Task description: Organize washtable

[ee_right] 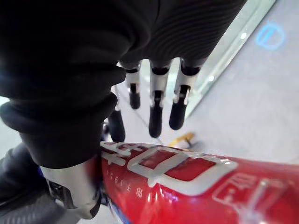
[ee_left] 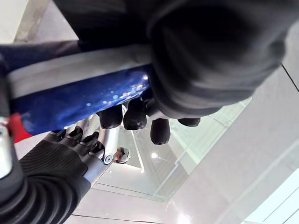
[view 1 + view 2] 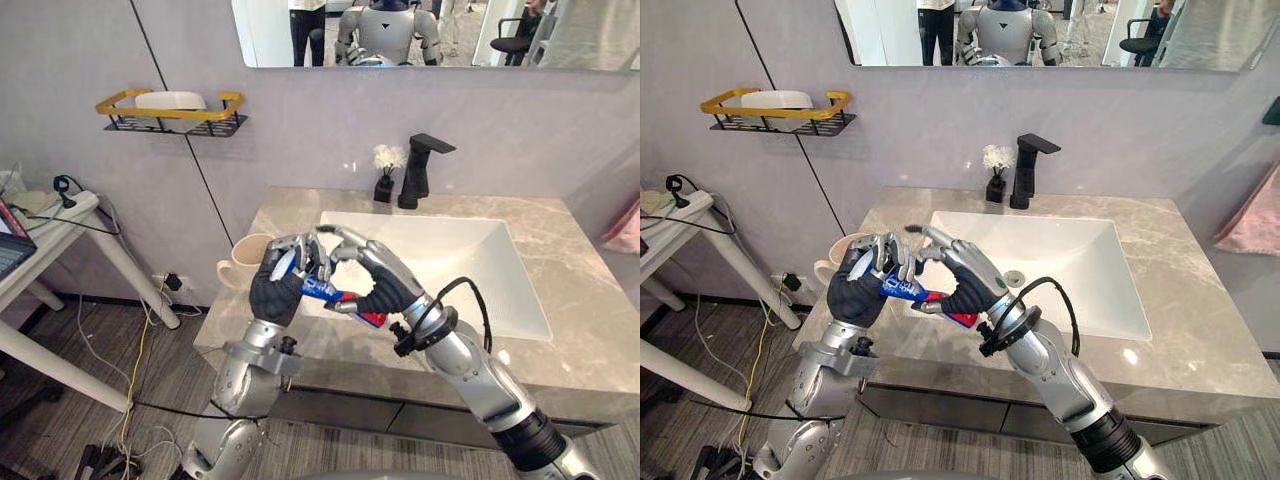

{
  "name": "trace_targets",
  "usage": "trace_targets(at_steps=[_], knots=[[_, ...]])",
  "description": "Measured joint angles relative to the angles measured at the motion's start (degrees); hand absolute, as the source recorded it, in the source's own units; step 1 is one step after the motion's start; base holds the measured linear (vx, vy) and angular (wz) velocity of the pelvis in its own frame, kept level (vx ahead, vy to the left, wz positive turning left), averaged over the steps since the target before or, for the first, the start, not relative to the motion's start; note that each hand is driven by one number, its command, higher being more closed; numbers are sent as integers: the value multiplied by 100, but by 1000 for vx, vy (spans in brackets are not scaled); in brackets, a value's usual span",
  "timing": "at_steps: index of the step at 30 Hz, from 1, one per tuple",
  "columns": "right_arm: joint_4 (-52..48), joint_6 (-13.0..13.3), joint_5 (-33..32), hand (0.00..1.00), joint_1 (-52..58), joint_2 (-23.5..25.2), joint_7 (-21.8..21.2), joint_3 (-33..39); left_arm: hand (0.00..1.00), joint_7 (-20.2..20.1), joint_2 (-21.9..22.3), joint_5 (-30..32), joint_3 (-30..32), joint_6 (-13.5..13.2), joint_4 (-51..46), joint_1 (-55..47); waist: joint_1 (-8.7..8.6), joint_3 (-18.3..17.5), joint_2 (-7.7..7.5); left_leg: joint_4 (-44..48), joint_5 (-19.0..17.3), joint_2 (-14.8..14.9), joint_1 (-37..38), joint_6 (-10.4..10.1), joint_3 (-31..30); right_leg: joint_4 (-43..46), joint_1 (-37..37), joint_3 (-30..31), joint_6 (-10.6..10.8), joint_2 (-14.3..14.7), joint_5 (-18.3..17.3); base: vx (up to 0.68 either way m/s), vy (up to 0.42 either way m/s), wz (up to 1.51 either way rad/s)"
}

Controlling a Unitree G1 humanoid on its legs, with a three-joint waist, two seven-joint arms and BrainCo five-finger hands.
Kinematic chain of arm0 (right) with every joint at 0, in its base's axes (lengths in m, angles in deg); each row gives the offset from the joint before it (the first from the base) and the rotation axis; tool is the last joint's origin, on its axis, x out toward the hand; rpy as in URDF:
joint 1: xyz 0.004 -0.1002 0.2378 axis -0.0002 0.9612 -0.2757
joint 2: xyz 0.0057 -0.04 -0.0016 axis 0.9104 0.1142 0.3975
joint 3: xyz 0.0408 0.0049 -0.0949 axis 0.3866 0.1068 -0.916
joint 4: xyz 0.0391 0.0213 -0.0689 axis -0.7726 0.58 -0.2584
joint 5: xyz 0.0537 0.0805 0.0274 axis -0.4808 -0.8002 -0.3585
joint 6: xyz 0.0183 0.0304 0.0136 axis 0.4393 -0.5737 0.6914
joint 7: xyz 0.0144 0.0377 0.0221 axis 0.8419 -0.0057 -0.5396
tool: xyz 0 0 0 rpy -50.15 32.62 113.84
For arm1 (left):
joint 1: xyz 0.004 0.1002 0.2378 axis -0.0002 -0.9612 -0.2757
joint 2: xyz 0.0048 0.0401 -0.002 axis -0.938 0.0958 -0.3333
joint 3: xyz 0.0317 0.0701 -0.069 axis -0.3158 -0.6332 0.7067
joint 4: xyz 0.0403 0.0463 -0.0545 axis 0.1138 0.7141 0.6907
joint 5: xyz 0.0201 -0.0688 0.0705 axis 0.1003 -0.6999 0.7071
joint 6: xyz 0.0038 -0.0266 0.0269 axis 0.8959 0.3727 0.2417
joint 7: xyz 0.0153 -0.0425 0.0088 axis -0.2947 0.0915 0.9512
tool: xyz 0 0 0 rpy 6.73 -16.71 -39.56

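1. Gripping a blue-and-red toothpaste tube (image 3: pixel 330 292), the left hand (image 3: pixel 275 290) sits at the centre of the head views, its fingers curled round the tube's blue end.
2. Its own wrist view shows those dark fingertips (image 2: pixel 135 116) wrapped over the blue body.
3. The right hand (image 3: pixel 385 280) comes in from the lower right and meets the left one. Its fingers arch over the tube, its thumb is tucked under the red end, but the hand is opening and does not grasp that end.
4. The tube hangs in the air between both hands, roughly level, in front of the near-left corner of the white sink (image 3: pixel 470 260) and above the grey marble countertop (image 3: pixel 580 340).
5. A cream mug (image 3: pixel 240 262) stands on the counter just behind the left hand, left of the basin.
6. At the upper centre a black faucet (image 3: pixel 420 172) stands behind the basin, with a small dark vase of white flowers (image 3: pixel 387 172) just beside it.
7. In the upper left a yellow-rimmed wire shelf (image 3: pixel 215 118) on the wall carries a white dish (image 3: pixel 170 100).
8. A mirror (image 3: pixel 450 35) runs along the top edge.
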Motion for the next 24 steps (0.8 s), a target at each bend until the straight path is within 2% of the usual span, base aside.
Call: trace_targets(at_steps=[3,6,8,11,18,21,24], knots=[[-140,-34,-110,0,230,221,101,340,100,44,45,23,7,3,-73,114,-17,18,33,0,-2,4,5,0,34,0,-10,26,8,1,5,-21,-4,-6],[-332,-48,-302,0,502,456,259,980,100,152,98,86,170,-2,-96,125,-73,31,62,0,-5,4,10,1,47,-2,-12,41,13,2,8,-34,-8,-2],[-345,-185,-490,0,672,649,534,1938,100,249,88,209,382,-3,-97,106,-121,31,65,0,-6,9,10,1,60,-13,-13,55,20,8,13,-39,-9,-3],[-473,-319,-727,0,979,809,822,2837,100,359,100,250,561,-5,-295,103,-143,33,80,1,-22,29,9,4,135,-21,-49,128,21,25,17,-32,-8,-11],[-746,-334,-1042,0,1616,1154,1121,3836,100,426,273,606,667,-31,-776,120,-233,-31,187,24,-91,68,-14,-14,301,-23,-156,306,25,57,26,-4,-12,-14],[-736,-383,-1295,0,1860,1400,1251,4406,100,562,312,744,848,-43,-789,138,-319,-34,191,25,-96,72,-40,-16,339,-22,-192,320,25,62,26,-11,-9,-2],[-720,-420,-1559,0,2076,1613,1292,4722,100,662,315,815,868,-46,-789,267,-331,-34,191,25,-99,74,-56,-16,366,-20,-222,348,31,64,29,-22,-12,-6]])
